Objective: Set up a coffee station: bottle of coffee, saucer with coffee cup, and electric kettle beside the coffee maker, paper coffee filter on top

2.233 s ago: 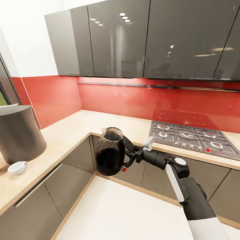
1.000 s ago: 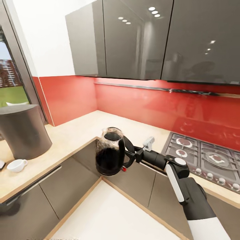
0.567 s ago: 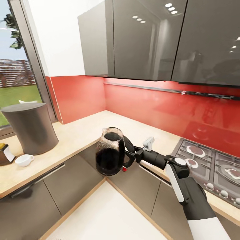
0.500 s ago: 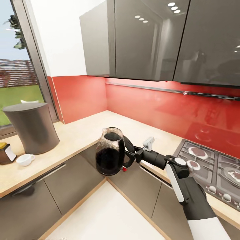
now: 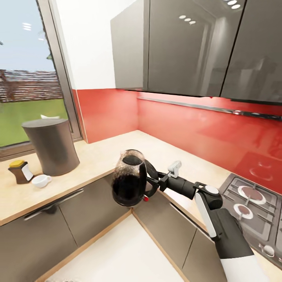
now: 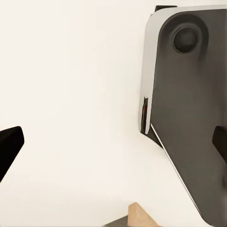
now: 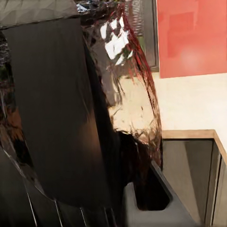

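Nearest to the camera in the head view, the right arm reaches forward from the lower right, and the right gripper (image 5: 153,184) is clenched on the black handle of the electric kettle (image 5: 128,182). The kettle is dark and glossy, it stands upright in the air over the white floor (image 5: 129,254), in front of the inner corner of the countertop (image 5: 102,156), and it touches nothing else. In the right wrist view the electric kettle (image 7: 71,118) is very close to the lens, with its handle running across the picture and a piece of the counter and the red wall behind it.

The left gripper (image 6: 113,142) shows in the left wrist view as two dark fingertips (image 6: 8,146) at the opposite edges of the picture, far apart, so its jaws are released and hold nothing. Between them there is white floor and a part of the robot's grey and white body.

Further away, on the left arm of the countertop, stand a white coffee cup (image 5: 41,180), just beside it a small brown bottle of coffee (image 5: 21,171) with a yellow lid, and behind them the big grey coffee maker (image 5: 51,145). All three are well apart from the kettle. At the right there is a gas stove (image 5: 254,203). Behind are the red backsplash (image 5: 176,121), the grey upper cabinets (image 5: 188,47) and a window (image 5: 29,78) with green grass outside.
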{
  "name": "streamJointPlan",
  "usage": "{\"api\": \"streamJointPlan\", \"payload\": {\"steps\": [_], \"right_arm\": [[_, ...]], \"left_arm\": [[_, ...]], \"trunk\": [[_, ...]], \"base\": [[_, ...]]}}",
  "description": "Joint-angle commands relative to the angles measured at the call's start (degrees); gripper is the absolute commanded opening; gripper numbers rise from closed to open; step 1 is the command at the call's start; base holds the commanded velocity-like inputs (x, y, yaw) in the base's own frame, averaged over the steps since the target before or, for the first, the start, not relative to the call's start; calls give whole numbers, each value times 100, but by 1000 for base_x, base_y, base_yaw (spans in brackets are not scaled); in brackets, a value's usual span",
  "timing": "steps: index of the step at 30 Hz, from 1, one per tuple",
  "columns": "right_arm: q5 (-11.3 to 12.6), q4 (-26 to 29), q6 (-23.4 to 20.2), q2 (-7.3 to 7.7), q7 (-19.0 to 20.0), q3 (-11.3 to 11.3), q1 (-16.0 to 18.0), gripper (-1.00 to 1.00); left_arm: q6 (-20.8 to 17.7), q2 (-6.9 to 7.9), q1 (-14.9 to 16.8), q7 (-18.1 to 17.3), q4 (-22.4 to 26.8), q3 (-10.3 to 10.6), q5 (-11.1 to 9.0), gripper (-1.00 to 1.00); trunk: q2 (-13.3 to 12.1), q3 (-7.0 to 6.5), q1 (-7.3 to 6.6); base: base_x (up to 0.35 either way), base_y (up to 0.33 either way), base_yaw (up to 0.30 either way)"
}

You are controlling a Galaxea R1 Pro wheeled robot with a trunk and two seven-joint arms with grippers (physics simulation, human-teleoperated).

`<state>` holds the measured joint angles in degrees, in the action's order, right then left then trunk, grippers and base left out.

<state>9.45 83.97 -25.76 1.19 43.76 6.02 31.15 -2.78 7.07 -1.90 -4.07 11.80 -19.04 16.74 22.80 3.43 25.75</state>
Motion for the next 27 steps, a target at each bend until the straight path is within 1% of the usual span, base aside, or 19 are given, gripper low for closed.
{"api": "streamJointPlan", "payload": {"steps": [1,27], "right_arm": [[83,5,-52,4,-7,5,7,-100],[83,14,-61,4,-7,5,6,-100]], "left_arm": [[-29,-4,-3,-40,24,-55,50,100],[-29,-4,-3,-41,20,-65,48,100]], "trunk": [[12,11,4],[12,11,4]], "base": [[12,-56,278],[1,-3,278]]}}
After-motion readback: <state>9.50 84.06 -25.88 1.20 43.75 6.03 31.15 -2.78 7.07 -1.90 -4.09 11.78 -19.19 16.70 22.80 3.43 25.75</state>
